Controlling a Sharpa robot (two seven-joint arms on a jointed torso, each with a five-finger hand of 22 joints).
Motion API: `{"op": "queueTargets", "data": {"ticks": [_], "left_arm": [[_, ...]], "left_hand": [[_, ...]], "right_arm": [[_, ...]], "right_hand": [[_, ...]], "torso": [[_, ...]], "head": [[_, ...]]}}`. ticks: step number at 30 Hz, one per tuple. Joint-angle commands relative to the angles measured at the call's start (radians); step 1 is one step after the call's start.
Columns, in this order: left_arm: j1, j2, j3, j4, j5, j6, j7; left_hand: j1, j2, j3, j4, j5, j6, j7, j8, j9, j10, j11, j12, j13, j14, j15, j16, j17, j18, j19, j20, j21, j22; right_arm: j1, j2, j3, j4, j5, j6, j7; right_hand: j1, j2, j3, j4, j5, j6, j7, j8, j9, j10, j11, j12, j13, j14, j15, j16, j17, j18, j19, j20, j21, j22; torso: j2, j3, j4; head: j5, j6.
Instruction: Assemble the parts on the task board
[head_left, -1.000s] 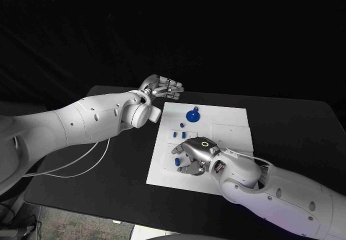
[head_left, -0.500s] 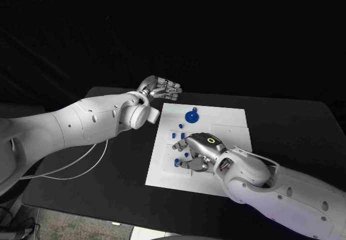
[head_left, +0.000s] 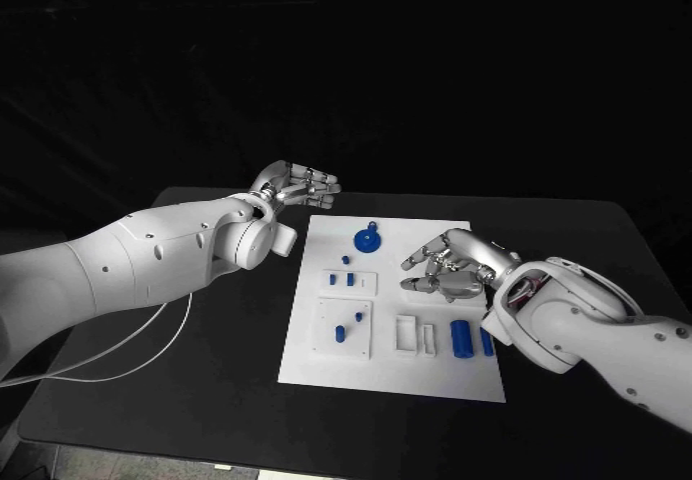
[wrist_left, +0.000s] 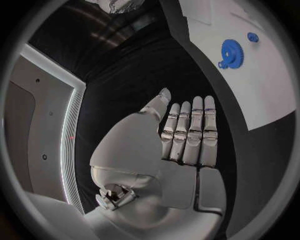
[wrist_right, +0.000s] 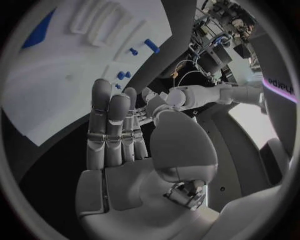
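No text, label or number can be read anywhere.

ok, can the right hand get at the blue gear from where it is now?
Probably yes. The right hand hovers open over the board, beside the gear, holding nothing. Nothing lies between them, and the left hand sits off the board's far corner.

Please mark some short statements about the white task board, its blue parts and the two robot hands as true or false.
1. The right robot hand holds a blue part. False: it hovers open above the white rectangular task board, holding nothing.
2. The round blue toothed gear lies near the board's far edge. True.
3. The left robot hand rests on the board. False: it is beyond the board's far left corner, over the black table.
4. A blue cylinder lies on the board's right part. True.
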Motion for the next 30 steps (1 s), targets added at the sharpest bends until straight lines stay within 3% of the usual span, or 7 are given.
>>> {"op": "queueTargets", "data": {"ticks": [1, 5, 9, 17, 21, 24, 30], "left_arm": [[0.001, -0.01, 0.001, 0.017, 0.005, 0.02, 0.013], [0.0, -0.027, 0.001, 0.039, 0.014, 0.032, 0.014], [-0.001, -0.05, 0.0, 0.067, 0.021, 0.044, 0.017], [-0.005, -0.085, 0.0, 0.108, 0.025, 0.066, 0.03], [-0.005, -0.102, 0.0, 0.127, 0.025, 0.083, 0.042], [-0.006, -0.112, 0.0, 0.14, 0.025, 0.098, 0.051], [-0.007, -0.12, 0.0, 0.149, 0.025, 0.115, 0.064]], "left_hand": [[-0.007, 0.003, 0.003, 0.007, -0.005, -0.008, -0.001, 0.002, 0.0, 0.018, -0.006, -0.003, 0.0, 0.019, -0.003, 0.003, 0.002, 0.0, 0.002, -0.007, 0.005, -0.001], [-0.015, -0.002, 0.006, 0.013, -0.006, -0.01, -0.001, 0.001, 0.0, 0.033, -0.011, -0.003, 0.0, 0.034, -0.009, 0.006, 0.002, -0.007, 0.009, -0.016, 0.009, 0.0], [-0.024, -0.01, 0.002, 0.021, -0.007, -0.011, -0.003, 0.002, 0.0, 0.044, -0.015, -0.002, 0.001, 0.045, -0.013, 0.008, 0.003, -0.011, 0.013, -0.019, 0.012, 0.0], [-0.051, -0.026, -0.02, 0.041, -0.011, -0.012, -0.004, 0.002, 0.0, 0.049, -0.015, -0.002, 0.001, 0.05, -0.013, 0.008, 0.003, -0.016, 0.016, -0.02, 0.011, -0.002], [-0.129, -0.082, -0.101, 0.078, -0.014, -0.019, -0.005, 0.002, 0.0, 0.05, -0.013, -0.002, 0.001, 0.051, -0.011, 0.005, 0.0, -0.021, 0.016, -0.021, 0.007, -0.006], [-0.102, -0.054, -0.237, 0.116, -0.013, -0.031, -0.007, 0.005, 0.002, 0.037, -0.01, 0.001, 0.002, 0.04, -0.008, 0.005, -0.002, -0.028, 0.019, -0.021, -0.01, -0.02], [-0.115, -0.067, -0.239, 0.145, -0.014, -0.051, -0.011, 0.002, 0.0, -0.002, -0.01, -0.003, 0.001, -0.003, 0.005, -0.002, -0.005, -0.023, 0.014, -0.011, -0.02, -0.027]], "right_arm": [[0.007, -0.034, 0.005, -0.019, 0.238, 0.152, -0.042], [0.013, -0.077, 0.009, -0.043, 0.314, 0.244, -0.108], [0.015, -0.112, 0.011, -0.051, 0.351, 0.315, -0.199], [0.016, -0.153, 0.011, -0.052, 0.409, 0.495, -0.385], [0.016, -0.161, 0.011, -0.05, 0.41, 0.532, -0.44], [0.016, -0.162, 0.01, -0.045, 0.411, 0.548, -0.473], [0.016, -0.152, 0.007, -0.037, 0.426, 0.539, -0.495]], "right_hand": [[-0.015, 0.03, -0.021, 0.029, 0.016, 0.012, -0.006, 0.002, 0.021, -0.113, -0.011, 0.244, 0.26, -0.007, -0.005, 0.036, 0.042, -0.022, 0.039, -0.006, 0.057, 0.044], [-0.04, 0.06, -0.038, 0.063, 0.03, 0.017, -0.016, 0.003, 0.071, -0.08, -0.012, 0.468, 0.538, -0.021, -0.005, 0.092, 0.116, -0.021, 0.04, -0.007, 0.157, 0.127], [-0.061, 0.08, -0.059, 0.06, 0.044, 0.007, -0.021, 0.002, 0.116, -0.046, -0.011, 0.531, 0.657, -0.02, -0.004, 0.147, 0.207, -0.021, 0.039, -0.005, 0.218, 0.188], [-0.113, 0.118, -0.105, 0.07, 0.04, -0.035, -0.008, 0.002, 0.139, -0.032, -0.001, 0.495, 0.71, -0.013, 0.002, 0.164, 0.274, -0.014, 0.038, 0.002, 0.239, 0.239], [-0.121, 0.129, -0.147, 0.08, 0.049, -0.041, -0.006, 0.001, 0.14, -0.026, 0.0, 0.49, 0.726, -0.012, 0.003, 0.171, 0.299, -0.015, 0.04, 0.003, 0.246, 0.259], [-0.132, 0.132, -0.17, 0.092, 0.043, -0.046, -0.004, 0.002, 0.14, -0.023, 0.001, 0.487, 0.732, -0.011, 0.004, 0.175, 0.312, -0.014, 0.041, 0.004, 0.25, 0.27], [-0.129, 0.141, -0.196, 0.094, 0.044, -0.063, 0.002, 0.002, 0.131, -0.019, 0.005, 0.486, 0.745, -0.009, 0.007, 0.173, 0.325, -0.017, 0.042, 0.007, 0.25, 0.289]], "torso": [[-0.003, 0.007, -0.0084], [-0.003, 0.0103, -0.0116], [-0.003, 0.0165, -0.0169], [-0.005, 0.016, -0.018], [-0.005, 0.017, -0.0198], [-0.007, 0.0185, -0.0207], [-0.007, 0.0151, -0.0165]], "head": [[-0.02, 0.005], [-0.038, 0.007], [-0.055, 0.009], [-0.083, 0.008], [-0.091, 0.009], [-0.098, 0.008], [-0.102, 0.01]]}}
